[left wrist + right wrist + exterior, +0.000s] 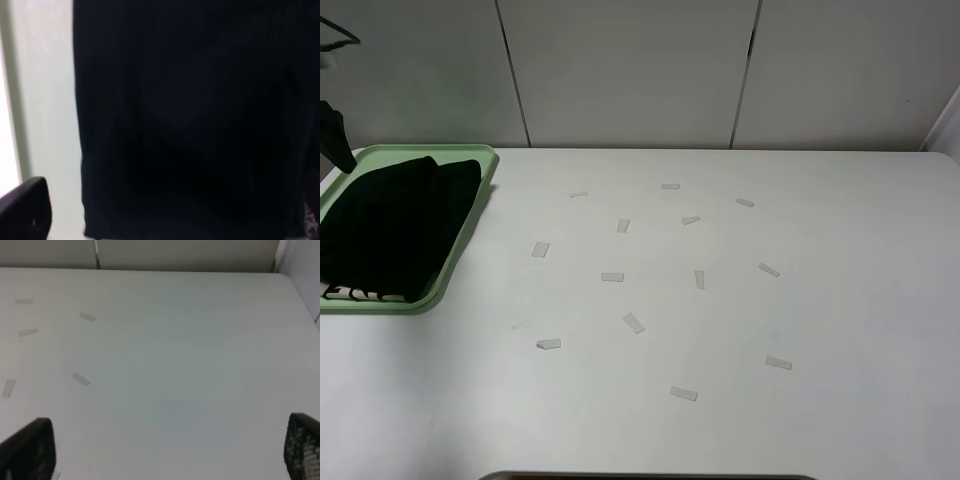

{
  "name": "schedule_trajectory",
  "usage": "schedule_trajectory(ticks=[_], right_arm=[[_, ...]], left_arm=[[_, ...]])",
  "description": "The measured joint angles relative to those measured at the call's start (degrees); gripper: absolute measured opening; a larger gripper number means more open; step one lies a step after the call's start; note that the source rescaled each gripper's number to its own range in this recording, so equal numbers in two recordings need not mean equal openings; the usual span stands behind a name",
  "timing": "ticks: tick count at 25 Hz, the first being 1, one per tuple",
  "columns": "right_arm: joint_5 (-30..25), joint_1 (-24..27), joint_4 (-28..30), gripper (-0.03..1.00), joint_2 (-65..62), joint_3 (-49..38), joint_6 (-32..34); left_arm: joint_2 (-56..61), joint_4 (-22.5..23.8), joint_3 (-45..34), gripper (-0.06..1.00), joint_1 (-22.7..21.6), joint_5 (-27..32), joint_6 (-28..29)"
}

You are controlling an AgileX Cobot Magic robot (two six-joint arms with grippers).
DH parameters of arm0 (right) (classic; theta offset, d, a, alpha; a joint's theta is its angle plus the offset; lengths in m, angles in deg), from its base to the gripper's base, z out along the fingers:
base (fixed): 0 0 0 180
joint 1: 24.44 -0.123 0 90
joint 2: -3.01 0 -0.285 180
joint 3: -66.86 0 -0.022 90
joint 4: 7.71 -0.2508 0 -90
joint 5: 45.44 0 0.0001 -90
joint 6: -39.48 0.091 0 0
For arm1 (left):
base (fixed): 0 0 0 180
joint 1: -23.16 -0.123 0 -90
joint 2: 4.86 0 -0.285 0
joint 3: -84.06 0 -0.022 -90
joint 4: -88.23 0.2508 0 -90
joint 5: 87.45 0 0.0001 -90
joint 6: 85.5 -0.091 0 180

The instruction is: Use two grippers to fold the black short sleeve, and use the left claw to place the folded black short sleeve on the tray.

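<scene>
The black short sleeve (395, 225) lies folded in the pale green tray (470, 160) at the far left of the table, with pale lettering (360, 294) at its near edge. Only a black part of the left claw (334, 138) shows, at the left edge above the tray's far corner. In the left wrist view the left gripper (165, 220) hovers over the shirt (190, 120) with nothing between its fingers; one fingertip (25, 210) shows over the tray floor (47, 100). The right gripper (170, 450) is open and empty over bare table; it is out of the high view.
Several small pale tape strips (633, 322) lie scattered over the middle of the white table (840, 300). A panelled wall (630, 70) runs behind the table's far edge. The table's right corner (280, 280) shows in the right wrist view.
</scene>
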Motion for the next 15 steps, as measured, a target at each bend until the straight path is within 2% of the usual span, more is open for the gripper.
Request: schedule_trajectory(ticks=[6,12,15], right_arm=[[0.0,0.0,0.0,1.0,0.0,0.0,0.0],[0.0,0.0,0.0,1.0,0.0,0.0,0.0],[0.0,0.0,0.0,1.0,0.0,0.0,0.0]], left_arm=[[6.31,-0.29,0.0,1.0,0.13,5.83,0.76],[13.87,-0.41,-0.56,1.0,0.26,6.09,0.98],[19.21,-0.41,-3.64,1.0,0.43,6.09,1.03]])
